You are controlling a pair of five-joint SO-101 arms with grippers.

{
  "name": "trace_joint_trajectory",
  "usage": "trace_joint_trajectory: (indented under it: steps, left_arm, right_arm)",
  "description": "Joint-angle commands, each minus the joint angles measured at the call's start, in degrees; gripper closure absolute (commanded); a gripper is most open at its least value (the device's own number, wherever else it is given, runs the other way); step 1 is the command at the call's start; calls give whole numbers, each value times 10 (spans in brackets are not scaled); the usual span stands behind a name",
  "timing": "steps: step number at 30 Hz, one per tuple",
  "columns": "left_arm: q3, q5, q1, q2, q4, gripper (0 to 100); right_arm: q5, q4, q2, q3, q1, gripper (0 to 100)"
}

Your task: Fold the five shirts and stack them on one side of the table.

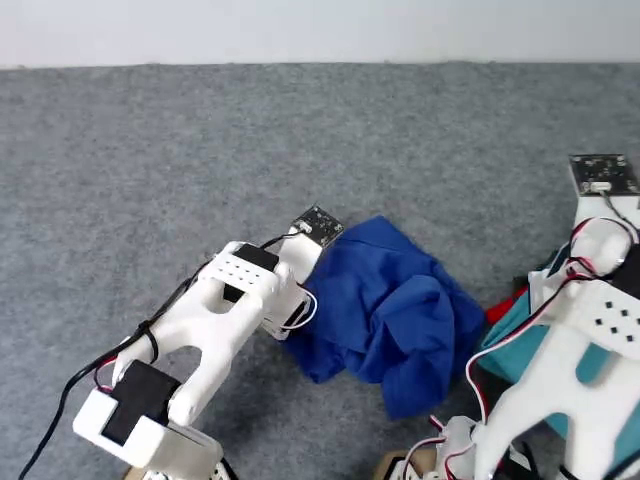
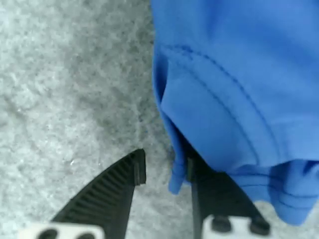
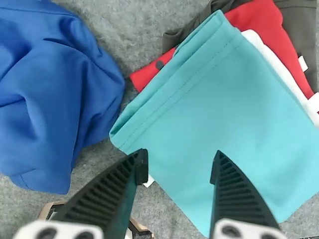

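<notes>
Blue shirt (image 1: 400, 310), limp, near the worktop's (image 1: 300, 150) front edge; we'd pinch the hem (image 2: 164, 94) inside the left gripper's (image 2: 165, 169) parted jaws.

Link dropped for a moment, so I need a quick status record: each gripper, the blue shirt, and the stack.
Blue shirt: crumpled, unfolded, mid-table.
Left gripper: fingers open, blue shirt's hem between them.
Right gripper: fingers open, above the teal shirt.
Stack: teal shirt on top, folded; red shirt, white shirt and dark shirt beneath.
Progress: four stacked; blue shirt not yet folded.
</notes>
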Motion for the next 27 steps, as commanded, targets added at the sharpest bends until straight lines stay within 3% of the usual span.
trace_joint_trajectory:
  steps: [1, 3, 12, 21, 27]
  left_arm:
    - [9, -7, 17, -8, -4, 947]
    - [9, -7, 17, -8, -2, 991]
    - [-46, -4, -13, -15, 54, 988]
    - [-296, 80, -325, -10, 104, 989]
    - [-311, 84, -419, -11, 108, 989]
  right_arm:
    - [-4, 15, -16, -2, -7, 786]
    - [-4, 15, -16, -2, -7, 786]
    - [-4, 14, -15, -2, -7, 786]
    - [-5, 15, -13, -2, -8, 786]
    - [-5, 18, -12, 2, -29, 786]
